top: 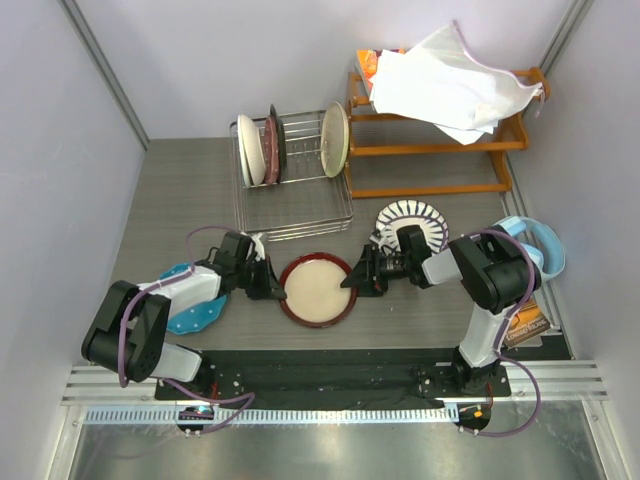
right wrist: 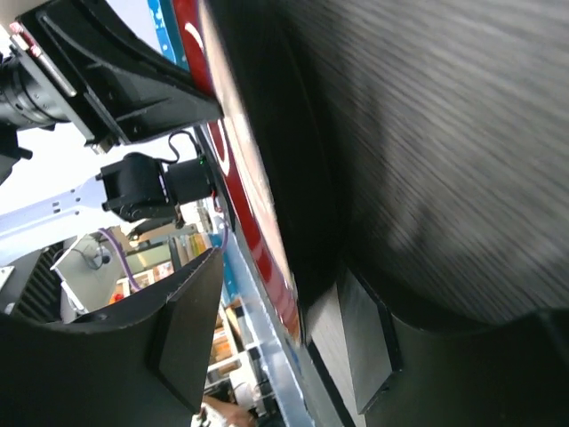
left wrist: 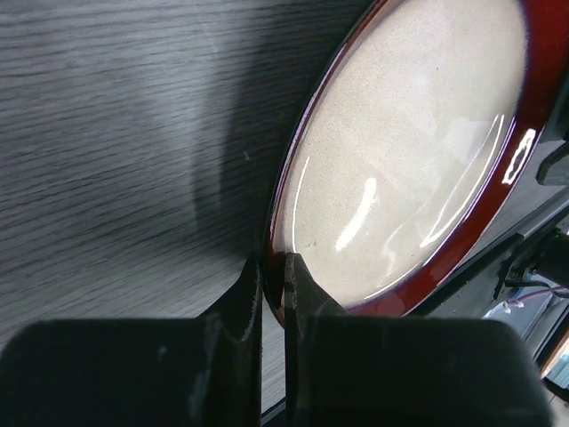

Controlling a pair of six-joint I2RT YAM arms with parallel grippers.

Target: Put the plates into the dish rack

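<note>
The cream plate with a dark red rim [top: 318,290] lies between my two grippers in front of the dish rack [top: 300,205]. My left gripper [top: 272,285] is shut on its left rim; the left wrist view shows both fingers [left wrist: 302,289] pinching that red edge [left wrist: 289,191]. At the plate's right rim, my right gripper [top: 356,278] is open. In the right wrist view its jaws stand wide apart [right wrist: 280,285], with the plate's edge [right wrist: 258,253] between them. The black-striped white plate [top: 412,222] lies behind the right gripper. Under the left arm is the blue dotted plate [top: 195,315].
In the silver wire rack a cream-green plate [top: 335,140] stands upright at the right, and a pale plate [top: 250,150] with dark ones [top: 272,145] at the left. An orange slatted shelf [top: 440,150] with white cloth stands back right. Blue headphones [top: 538,245] lie at the right edge.
</note>
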